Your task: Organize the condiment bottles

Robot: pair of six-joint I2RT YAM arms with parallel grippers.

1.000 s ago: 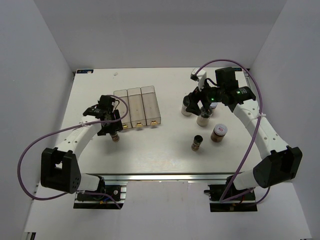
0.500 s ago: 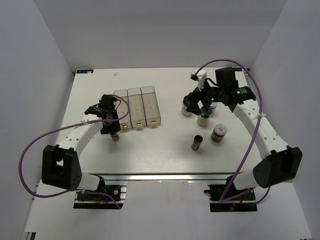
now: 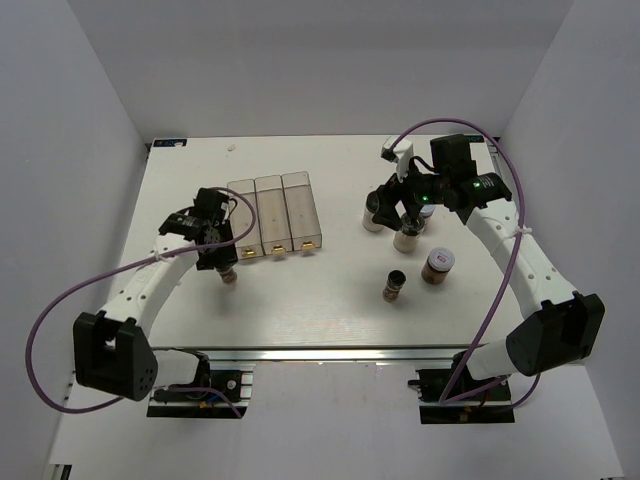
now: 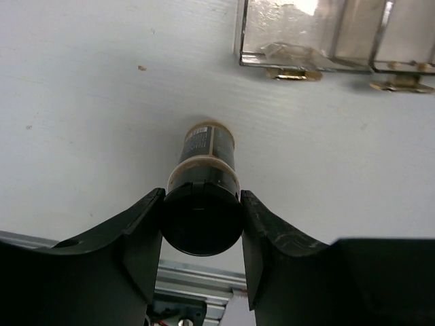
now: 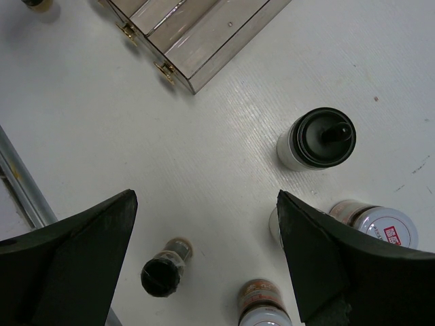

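White table (image 3: 330,300), white walls. The left gripper (image 4: 201,204) is clamped on the black cap of a brown spice bottle (image 4: 207,146), which is already lifted off the table just short of the clear rack (image 4: 306,30). Next, I'd say: lower it into a compartment. The right gripper (image 5: 204,204) hangs spread over the other bottles (image 5: 316,139).

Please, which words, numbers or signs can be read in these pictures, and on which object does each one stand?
No text can be read for certain.
Label of the bottle held by the left gripper: pale print, too small to read.
Red square on the white-lidded jar: blurred, unreadable.
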